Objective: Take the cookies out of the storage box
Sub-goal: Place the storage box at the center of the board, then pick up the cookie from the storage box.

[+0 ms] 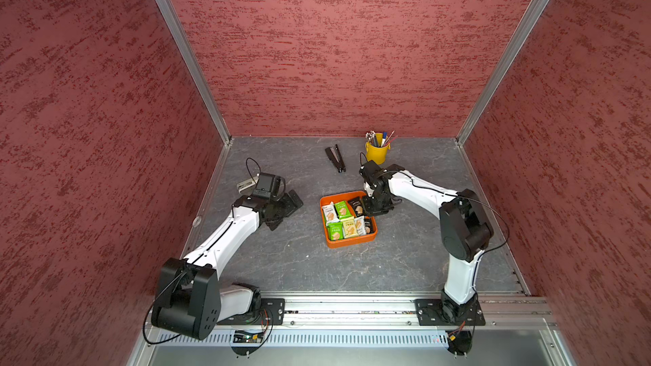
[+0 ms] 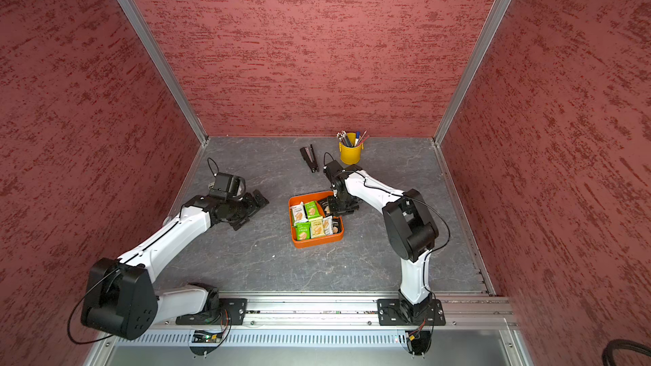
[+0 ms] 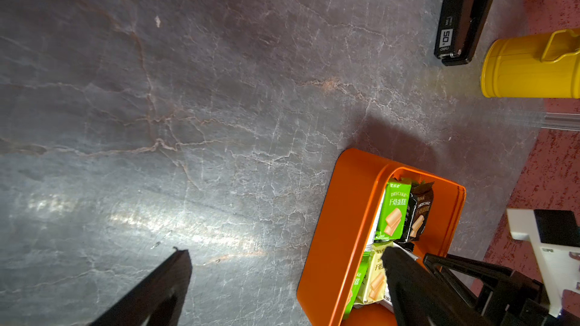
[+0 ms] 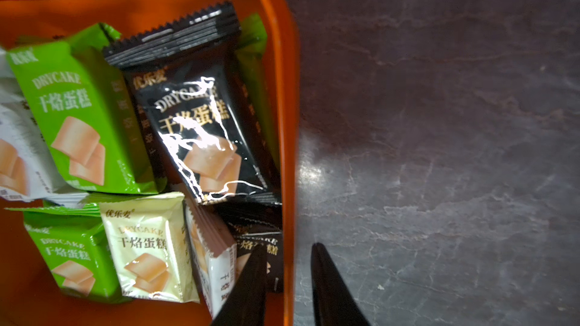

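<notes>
Cookies (image 1: 343, 221) in small sealed packets of green, black, white and pale yellow lie crowded together inside a shallow orange box (image 1: 352, 243). The box sits near the middle of a grey, stone-patterned tabletop (image 1: 299, 265).

The right hand (image 1: 374, 207) hangs over the box's right edge, toward its far corner. In the right wrist view its two black fingers (image 4: 251, 283) stand a little apart and straddle the orange wall. One finger is over a black packet (image 4: 255, 241) inside the box and the other is over bare tabletop outside. Only the wall lies between them, and it is not possible to tell whether either finger touches it.

The left hand (image 1: 287, 211) is low over the tabletop, well to the left of the box. Its fingers are spread wide apart around bare tabletop.

Beyond the box, near the back wall, a black stapler (image 1: 336, 158) lies flat. Just beside it stands a yellow bucket (image 1: 377, 152) holding pens and pencils.
</notes>
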You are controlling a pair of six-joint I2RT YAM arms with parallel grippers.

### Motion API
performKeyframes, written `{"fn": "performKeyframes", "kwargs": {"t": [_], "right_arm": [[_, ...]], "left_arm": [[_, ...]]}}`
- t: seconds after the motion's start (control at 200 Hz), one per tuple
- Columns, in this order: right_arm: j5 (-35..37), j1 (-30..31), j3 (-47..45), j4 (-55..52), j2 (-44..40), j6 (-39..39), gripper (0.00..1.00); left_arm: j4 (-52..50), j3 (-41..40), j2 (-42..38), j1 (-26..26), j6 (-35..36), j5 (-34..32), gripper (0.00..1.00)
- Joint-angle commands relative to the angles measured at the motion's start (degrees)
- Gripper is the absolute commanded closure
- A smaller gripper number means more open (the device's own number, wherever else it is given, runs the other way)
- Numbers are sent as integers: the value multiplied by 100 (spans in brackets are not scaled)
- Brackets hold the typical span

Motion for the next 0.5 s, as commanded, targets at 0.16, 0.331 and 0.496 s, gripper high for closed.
{"fn": "performKeyframes", "kwargs": {"t": [0.16,0.331,0.496], "right_arm": [[-66,136,566,-576,-512,-71,46],[-253,201,964,-687,-327,-347,41],[-315,234,1473,-795,90,-651,41]], "left_arm": [[94,-70,28,-22,321,458,0],[132,19,218,-20,438,796,0],[101,144,316,-18,388,906,0]]}}
